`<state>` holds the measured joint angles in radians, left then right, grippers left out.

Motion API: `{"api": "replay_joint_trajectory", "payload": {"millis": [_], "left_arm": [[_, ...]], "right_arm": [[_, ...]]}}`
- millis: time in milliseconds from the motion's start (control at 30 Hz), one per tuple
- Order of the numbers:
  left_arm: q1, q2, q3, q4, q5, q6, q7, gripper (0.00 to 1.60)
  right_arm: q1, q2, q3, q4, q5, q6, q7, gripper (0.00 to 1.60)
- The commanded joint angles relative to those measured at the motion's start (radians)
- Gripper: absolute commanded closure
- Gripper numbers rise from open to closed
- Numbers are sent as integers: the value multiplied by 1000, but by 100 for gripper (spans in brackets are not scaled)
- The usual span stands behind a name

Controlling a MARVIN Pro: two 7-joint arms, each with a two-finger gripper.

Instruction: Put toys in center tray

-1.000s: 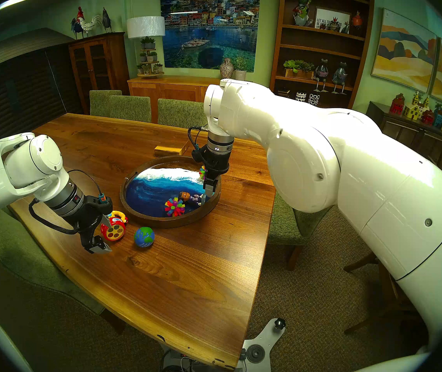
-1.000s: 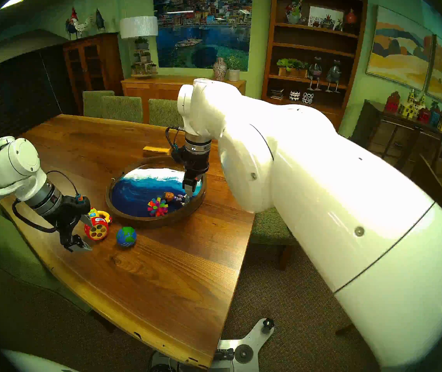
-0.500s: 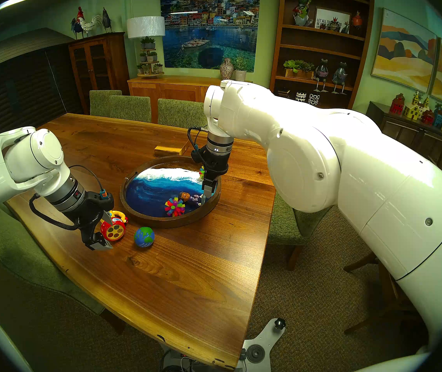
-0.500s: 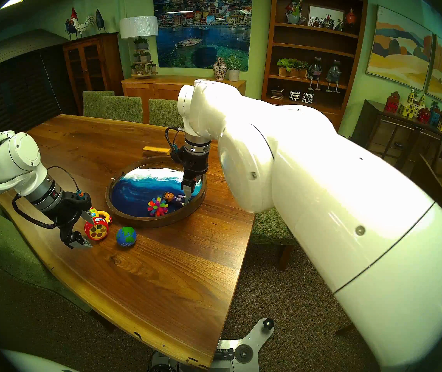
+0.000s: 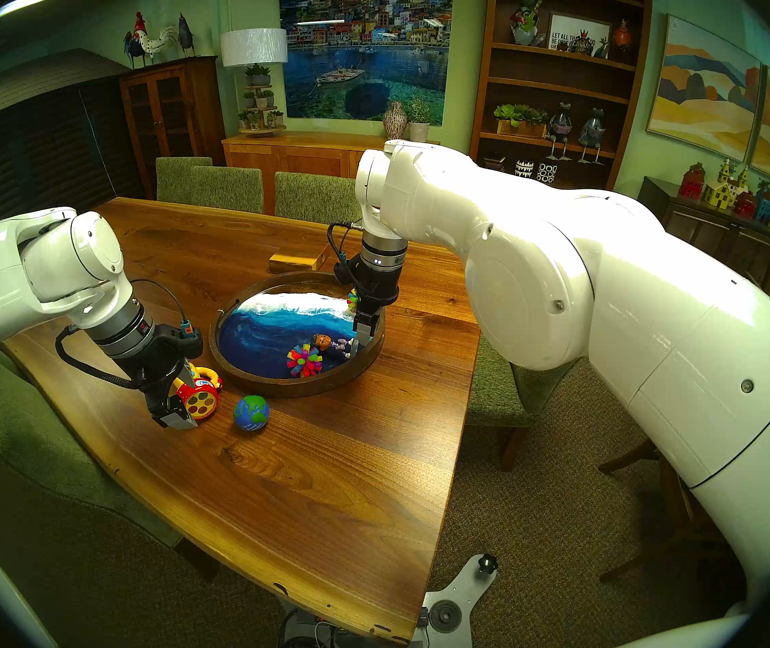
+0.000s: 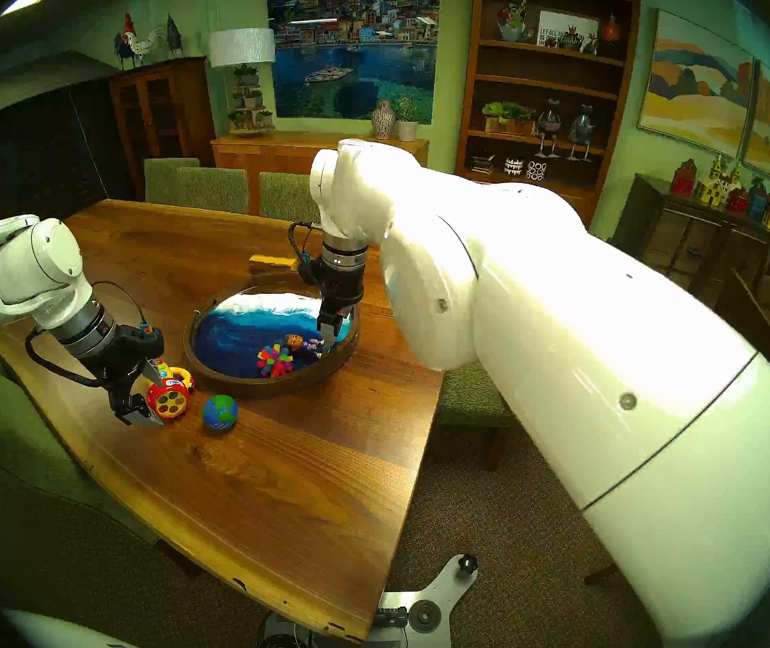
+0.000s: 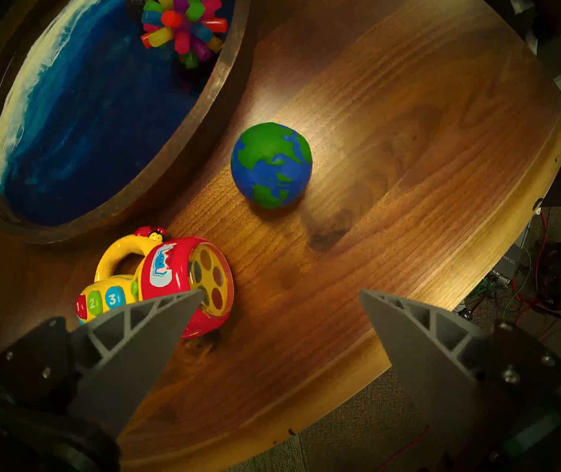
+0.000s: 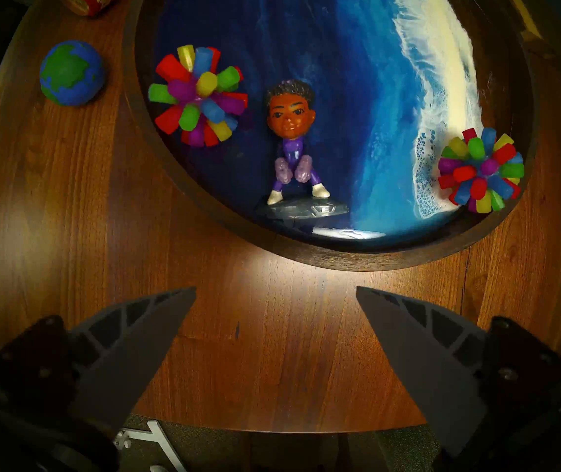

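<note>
Left end effector [image 5: 180, 398], spread, hovers beside the flashlight toy [image 5: 199, 392] on the counter [image 5: 308, 483]; next: pinch, lift to tray [image 5: 252, 381].

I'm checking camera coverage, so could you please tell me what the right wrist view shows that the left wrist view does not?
Only the right wrist view shows the whole doll and the second spiky ball by the tray's rim. Only the left wrist view shows the whole toy flashlight, with one finger of the open left gripper beside it. Both show the globe ball, the tray and the first spiky ball.
</note>
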<state>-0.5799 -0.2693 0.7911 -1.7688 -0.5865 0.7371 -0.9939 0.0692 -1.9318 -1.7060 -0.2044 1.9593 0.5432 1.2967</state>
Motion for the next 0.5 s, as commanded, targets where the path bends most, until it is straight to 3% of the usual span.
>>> {"api": "replay_joint_trajectory", "payload": {"millis": [0, 467], "left_arm": [[8, -55, -34, 72, -47, 24, 37, 0], [97, -102, -26, 189, -112, -23, 88, 0]], "right_arm": [[36, 3, 1, 17, -2, -1, 69, 0], [36, 4, 4, 20, -10, 0, 77, 0]]}}
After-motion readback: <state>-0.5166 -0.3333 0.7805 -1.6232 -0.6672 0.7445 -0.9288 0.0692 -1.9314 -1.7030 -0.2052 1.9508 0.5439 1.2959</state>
